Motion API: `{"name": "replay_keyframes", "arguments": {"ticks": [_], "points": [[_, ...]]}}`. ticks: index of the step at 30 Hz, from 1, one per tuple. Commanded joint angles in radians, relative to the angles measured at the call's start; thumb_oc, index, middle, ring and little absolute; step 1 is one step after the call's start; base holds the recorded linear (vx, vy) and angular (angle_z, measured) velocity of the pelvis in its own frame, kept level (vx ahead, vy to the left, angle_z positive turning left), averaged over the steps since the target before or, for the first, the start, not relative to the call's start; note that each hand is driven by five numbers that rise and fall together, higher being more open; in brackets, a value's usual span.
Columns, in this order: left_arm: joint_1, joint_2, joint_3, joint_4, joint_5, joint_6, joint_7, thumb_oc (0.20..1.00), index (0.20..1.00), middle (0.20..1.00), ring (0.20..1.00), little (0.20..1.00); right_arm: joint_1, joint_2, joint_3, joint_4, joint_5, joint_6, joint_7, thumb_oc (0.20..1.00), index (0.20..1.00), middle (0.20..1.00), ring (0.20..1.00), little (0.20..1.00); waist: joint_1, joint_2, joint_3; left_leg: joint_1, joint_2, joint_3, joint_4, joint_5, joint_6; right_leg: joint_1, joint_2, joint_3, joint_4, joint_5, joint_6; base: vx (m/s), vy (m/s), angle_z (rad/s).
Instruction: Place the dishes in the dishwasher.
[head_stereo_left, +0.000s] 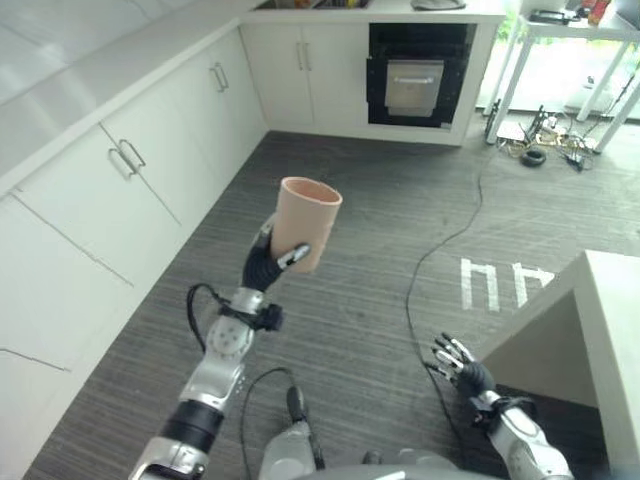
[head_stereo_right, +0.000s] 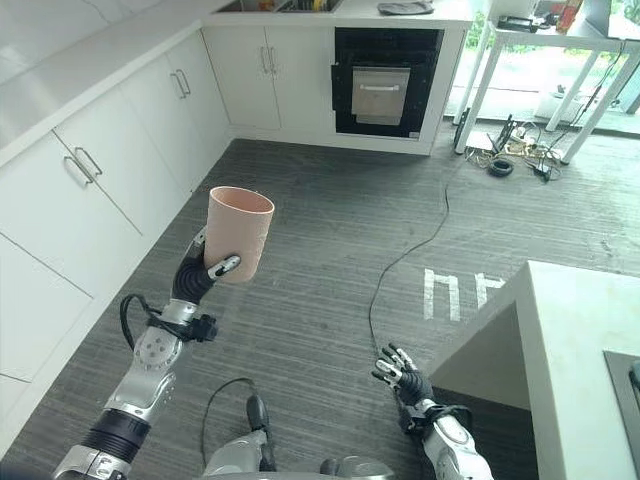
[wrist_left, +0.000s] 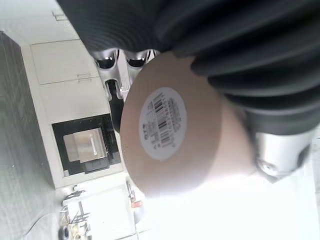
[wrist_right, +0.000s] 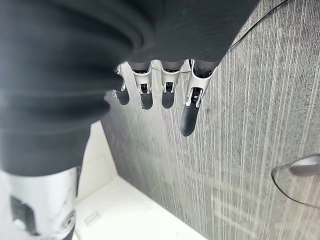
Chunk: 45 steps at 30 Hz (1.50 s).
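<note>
Left eye view: the left hand (head_stereo_left: 268, 262) grips a matte peach cup (head_stereo_left: 306, 222), a smooth cylinder held upright, mouth up, above the grey striped floor (head_stereo_left: 380, 230). Its flat base carries a round sticker (wrist_left: 162, 123). The right hand (head_stereo_left: 458, 364) hangs low beside a white table (head_stereo_left: 590, 330), fingers loosely spread.

The cup (head_stereo_left: 309, 222) is a plain, pale pink-beige tumbler with straight, slightly tapered walls and an open, round mouth. It is upright, mouth uppermost, tilted slightly, and raised above the grey floor. The left hand (head_stereo_left: 268, 262) grips it from below and behind, with the fingers curled round its lower wall. In the left wrist view, its flat round base (wrist_left: 172, 125) carries a white circular barcode sticker (wrist_left: 164, 123).
</note>
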Motion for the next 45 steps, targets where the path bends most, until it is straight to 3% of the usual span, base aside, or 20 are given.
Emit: {"name": "replay_keyframes", "arguments": {"ticks": [1, 3, 5, 7, 9, 11, 12, 13, 14, 17, 19, 23, 27, 28, 30, 31, 33, 35, 39, 45], "points": [[-0.038, 0.028, 0.041, -0.071, -0.024, -0.02, 0.001, 0.2, 0.2, 0.2, 0.2, 0.2, 0.002, 0.01, -0.017, -0.093, 0.046, -0.033, 0.033, 1.0, 1.0, 1.0, 1.0, 1.0, 0.007, -0.002, -0.054, 0.018, -0.043, -0.059, 0.01, 0.017, 0.039, 0.054, -0.095, 0.001, 0.065, -0.059, 0.117, 0.4, 0.408, -0.49], [-0.054, 0.03, 0.035, -0.075, -0.021, 0.003, -0.002, 0.2, 0.2, 0.2, 0.2, 0.2, 0.004, 0.032, -0.022, -0.099, 0.025, -0.041, 0.025, 1.0, 1.0, 1.0, 1.0, 1.0, 0.006, -0.004, -0.065, 0.049, -0.087, -0.076, -0.01, -0.004, 0.076, 0.03, -0.123, 0.005, 0.16, 0.001, 0.154, 0.3, 0.387, -0.51], [-0.082, 0.041, 0.006, -0.068, 0.001, 0.029, -0.011, 0.2, 0.2, 0.2, 0.2, 0.2, 0.008, 0.065, -0.019, -0.124, 0.027, -0.072, -0.001, 1.0, 1.0, 1.0, 1.0, 1.0, -0.006, 0.0, -0.068, 0.097, -0.143, -0.09, -0.032, -0.045, 0.141, -0.098, -0.164, 0.017, 0.499, 0.171, 0.246, 0.32, 0.49, -0.13], [-0.087, 0.045, -0.009, -0.066, 0.01, 0.038, -0.005, 0.2, 0.2, 0.2, 0.2, 0.2, 0.009, 0.075, -0.018, -0.141, 0.023, -0.073, 0.001, 1.0, 1.0, 1.0, 1.0, 1.0, -0.004, 0.003, -0.062, 0.13, -0.166, -0.105, -0.037, -0.072, 0.155, -0.159, -0.193, 0.0, 0.651, 0.229, 0.272, 0.24, 0.287, 0.58], [-0.085, 0.046, -0.021, -0.072, 0.015, 0.045, 0.009, 0.2, 0.2, 0.2, 0.2, 0.2, 0.002, 0.075, -0.001, -0.147, 0.011, -0.064, 0.014, 1.0, 1.0, 1.0, 1.0, 1.0, -0.014, 0.026, -0.042, 0.168, -0.153, -0.09, -0.042, -0.078, 0.158, -0.259, -0.186, -0.031, 0.705, 0.206, 0.236, 0.18, 0.183, 0.5], [-0.077, 0.058, -0.022, -0.076, 0.021, 0.036, -0.01, 0.2, 0.2, 0.2, 0.2, 0.2, 0.002, 0.068, 0.003, -0.16, 0.005, -0.06, 0.018, 1.0, 1.0, 1.0, 1.0, 1.0, -0.036, 0.033, -0.025, 0.199, -0.152, -0.101, -0.042, -0.088, 0.153, -0.308, -0.135, -0.046, 0.609, 0.139, 0.216, 0.24, 0.006, 0.24], [-0.077, 0.07, -0.02, -0.08, 0.031, 0.048, -0.036, 0.2, 0.2, 0.2, 0.2, 0.2, 0.009, 0.057, -0.006, -0.178, 0.009, -0.056, 0.023, 1.0, 1.0, 1.0, 1.0, 1.0, -0.057, 0.025, -0.01, 0.229, -0.153, -0.112, -0.042, -0.105, 0.148, -0.328, -0.13, -0.052, 0.422, 0.141, 0.208, 0.36, -0.158, 0.55], [-0.081, 0.077, -0.012, -0.079, 0.035, 0.058, -0.041, 0.2, 0.2, 0.2, 0.2, 0.2, 0.013, 0.047, -0.017, -0.186, 0.02, -0.047, 0.038, 1.0, 1.0, 1.0, 1.0, 1.0, -0.071, 0.014, -0.001, 0.254, -0.152, -0.116, -0.042, -0.126, 0.141, -0.348, -0.152, -0.053, 0.223, 0.185, 0.215, 0.37, -0.197, 0.66], [-0.083, 0.08, -0.01, -0.075, 0.033, 0.06, -0.045, 0.2, 0.2, 0.2, 0.2, 0.2, 0.015, 0.044, -0.023, -0.188, 0.02, -0.046, 0.048, 1.0, 1.0, 1.0, 1.0, 1.0, -0.081, 0.008, 0.005, 0.269, -0.153, -0.121, -0.042, -0.142, 0.139, -0.362, -0.167, -0.039, 0.15, 0.226, 0.227, 0.3, -0.189, 0.65], [-0.073, 0.087, -0.005, -0.068, 0.03, 0.048, -0.068, 0.2, 0.2, 0.2, 0.2, 0.2, 0.013, 0.048, -0.041, -0.184, 0.002, -0.05, 0.073, 1.0, 1.0, 1.0, 1.0, 1.0, -0.092, 0.004, 0.012, 0.305, -0.145, -0.112, -0.042, -0.178, 0.132, -0.395, -0.201, -0.011, 0.057, 0.303, 0.253, 0.3, -0.216, 0.68], [-0.044, 0.088, 0.0, -0.082, 0.052, 0.038, -0.083, 0.2, 0.2, 0.2, 0.2, 0.2, 0.004, 0.054, -0.035, -0.205, -0.011, -0.055, 0.067, 1.0, 1.0, 1.0, 1.0, 1.0, -0.079, 0.007, 0.005, 0.326, -0.124, -0.078, -0.022, -0.204, 0.124, -0.361, -0.205, -0.057, 0.069, 0.261, 0.258, 0.4, -0.352, -0.24], [-0.034, 0.079, -0.001, -0.079, 0.056, 0.027, -0.068, 0.2, 0.2, 0.2, 0.2, 0.2, -0.022, 0.035, -0.011, -0.203, 0.009, -0.046, 0.045, 1.0, 1.0, 1.0, 1.0, 1.0, -0.08, 0.005, -0.016, 0.325, -0.096, -0.075, 0.082, -0.237, 0.108, -0.328, -0.176, -0.056, 0.101, 0.191, 0.201, 0.31, -0.35, -0.24], [0.002, 0.078, 0.027, -0.119, 0.031, 0.018, -0.055, 0.2, 0.2, 0.2, 0.2, 0.2, -0.05, -0.009, 0.003, -0.198, -0.018, -0.046, 0.052, 1.0, 1.0, 1.0, 1.0, 1.0, -0.071, 0.017, -0.027, 0.248, -0.02, -0.117, 0.469, -0.097, 0.027, -0.254, -0.103, -0.017, 0.115, 0.085, 0.094, 0.38, -0.408, -0.48], [0.017, 0.079, 0.038, -0.125, 0.016, 0.01, -0.068, 0.2, 0.2, 0.2, 0.2, 0.2, -0.05, -0.026, 0.003, -0.194, -0.022, -0.051, 0.061, 1.0, 1.0, 1.0, 1.0, 1.0, -0.059, 0.009, -0.021, 0.156, 0.0, -0.134, 0.693, -0.025, 0.001, -0.221, -0.092, -0.011, 0.116, 0.062, 0.062, 0.32, -0.372, -0.38], [0.022, 0.081, 0.049, -0.129, 0.001, 0.012, -0.093, 0.2, 0.2, 0.2, 0.2, 0.2, -0.047, -0.037, 0.0, -0.188, -0.021, -0.058, 0.064, 1.0, 1.0, 1.0, 1.0, 1.0, -0.052, -0.003, -0.011, 0.046, 0.045, -0.134, 0.87, 0.004, -0.005, -0.179, -0.08, -0.007, 0.106, 0.046, 0.033, 0.28, -0.334, -0.6], [0.023, 0.079, 0.051, -0.125, 0.001, 0.01, -0.107, 0.2, 0.2, 0.2, 0.2, 0.2, -0.046, -0.039, -0.003, -0.181, -0.015, -0.064, 0.064, 1.0, 1.0, 1.0, 1.0, 1.0, -0.045, -0.005, -0.004, -0.008, 0.034, -0.151, 0.891, -0.007, 0.01, -0.155, -0.072, 0.005, 0.096, 0.043, 0.028, 0.27, -0.216, -0.57], [0.026, 0.076, 0.049, -0.12, 0.016, 0.01, -0.094, 0.2, 0.2, 0.2, 0.2, 0.2, -0.051, -0.031, 0.008, -0.161, -0.015, -0.074, 0.071, 1.0, 1.0, 1.0, 1.0, 1.0, -0.021, -0.005, 0.012, -0.079, -0.054, -0.175, 0.793, -0.047, 0.053, -0.113, -0.06, 0.051, 0.077, 0.045, 0.034, 0.31, -0.052, -0.42], [0.025, 0.077, 0.049, -0.101, 0.019, -0.005, -0.081, 0.2, 0.2, 0.2, 0.2, 0.2, -0.05, -0.02, 0.016, -0.153, -0.027, -0.077, 0.069, 1.0, 1.0, 1.0, 1.0, 1.0, -0.017, -0.009, 0.01, -0.051, -0.061, -0.118, 0.512, -0.053, 0.052, -0.08, -0.055, 0.059, 0.047, 0.033, 0.054, 0.41, 0.044, -0.75], [0.062, 0.077, 0.074, -0.098, 0.029, -0.015, -0.075, 0.2, 0.2, 0.2, 0.2, 0.2, -0.054, -0.012, 0.041, -0.145, -0.035, -0.067, 0.069, 1.0, 1.0, 1.0, 1.0, 1.0, 0.036, 0.017, 0.003, -0.064, -0.12, -0.272, 0.111, 0.029, 0.024, -0.009, -0.02, 0.146, 0.018, 0.014, 0.085, 0.42, 0.078, -0.89], [0.094, 0.079, 0.113, -0.101, 0.021, -0.022, -0.095, 0.2, 0.2, 0.2, 0.2, 0.2, -0.035, -0.008, 0.04, -0.152, -0.062, -0.054, 0.081, 1.0, 1.0, 1.0, 1.0, 1.0, 0.042, 0.028, -0.023, -0.049, -0.124, -0.211, 0.076, 0.022, 0.041, 0.036, -0.035, 0.132, 0.018, -0.023, 0.107, 0.29, 0.113, -0.6]]}}
